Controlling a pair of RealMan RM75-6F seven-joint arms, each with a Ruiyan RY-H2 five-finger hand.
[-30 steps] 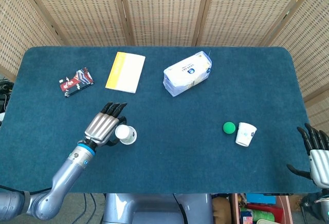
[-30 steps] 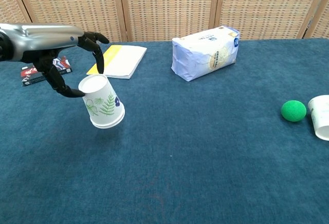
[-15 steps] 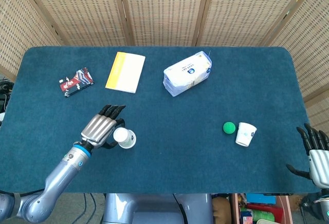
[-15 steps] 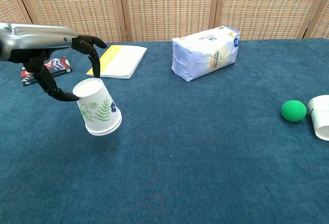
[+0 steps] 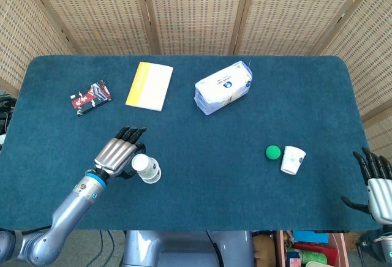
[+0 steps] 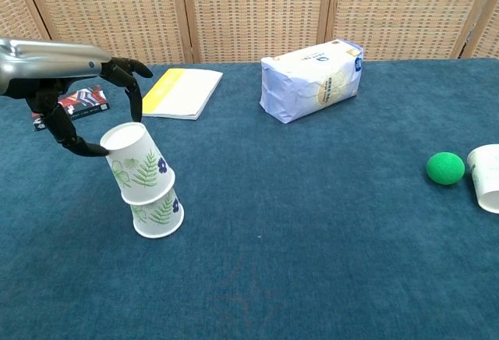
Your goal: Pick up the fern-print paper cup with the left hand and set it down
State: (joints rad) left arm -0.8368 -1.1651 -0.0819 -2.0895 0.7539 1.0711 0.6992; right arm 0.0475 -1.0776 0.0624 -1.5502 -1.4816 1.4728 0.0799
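My left hand (image 6: pixel 54 98) grips a fern-print paper cup (image 6: pixel 136 164) upside down near its base, tilted, fingers and thumb on either side. Right below it a second fern-print cup (image 6: pixel 156 214) stands mouth down on the blue table, its top tucked into the held cup's rim. In the head view the left hand (image 5: pixel 116 154) is at the front left with the cups (image 5: pixel 146 168) beside its fingers. My right hand (image 5: pixel 376 184) hangs off the table's front right corner, fingers spread, holding nothing.
A printed white cup (image 6: pixel 487 176) lies beside a green ball (image 6: pixel 445 168) at the right. A tissue pack (image 6: pixel 312 79) sits at the back centre, a yellow booklet (image 6: pixel 179 92) and a red packet (image 6: pixel 66 106) at the back left.
The left hand has drifted left and toward the front edge with the cup. A second fern-print cup now shows under the held one, resting on the table.
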